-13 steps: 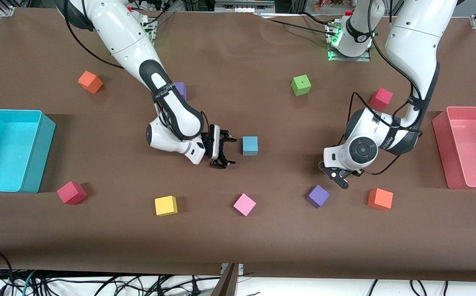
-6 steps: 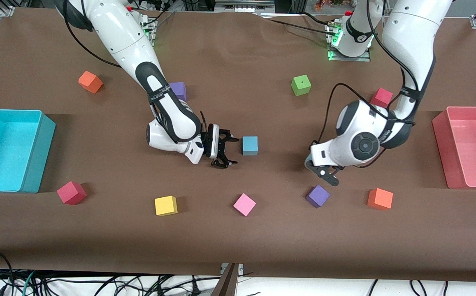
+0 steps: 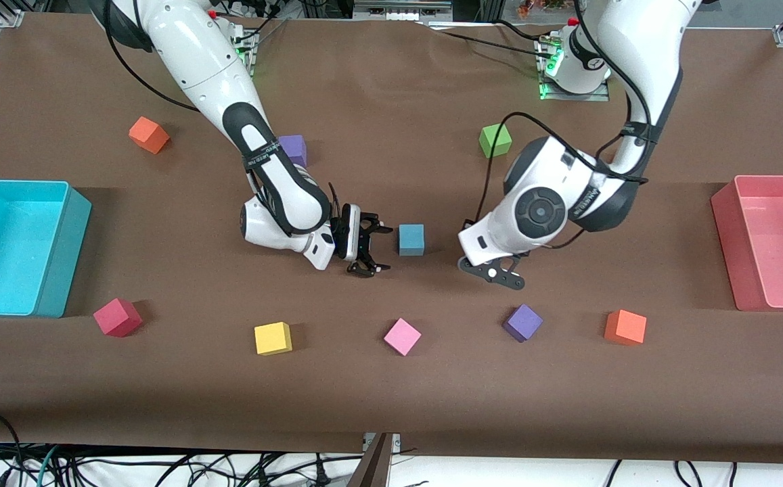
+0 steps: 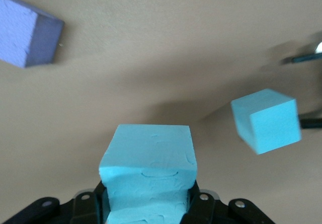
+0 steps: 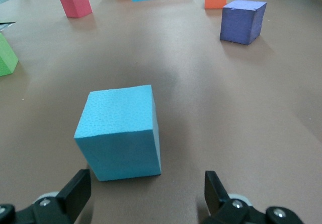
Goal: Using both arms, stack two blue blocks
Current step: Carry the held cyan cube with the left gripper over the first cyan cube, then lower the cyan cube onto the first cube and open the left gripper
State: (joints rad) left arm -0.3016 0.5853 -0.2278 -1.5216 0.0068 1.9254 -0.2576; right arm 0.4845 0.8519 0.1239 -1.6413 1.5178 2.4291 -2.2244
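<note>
Sky-blue foam, twice over. Front view: one blue block (image 3: 411, 239) resting on the brown table (image 3: 391, 392), just beside the right gripper (image 3: 372, 249), whose fingers stand spread with nothing between them, tips toward the block. Left gripper (image 3: 499, 276) raised well over the table toward the left arm's end from that block, above the purple cube (image 3: 522, 322), with the pink cube (image 3: 402, 336) and orange cube (image 3: 625, 327) lying nearer the camera too. Left wrist view: left gripper (image 4: 148, 204) clamped tight on the second blue block (image 4: 148, 176), held off the table; resting blue block (image 4: 265, 120) ahead and off to one side, well apart. Right wrist view: right gripper (image 5: 146, 191) wide open and empty, resting blue block (image 5: 121, 132) sitting just ahead of the fingers (image 5: 75, 191), slightly off centre between them, not touching.
</note>
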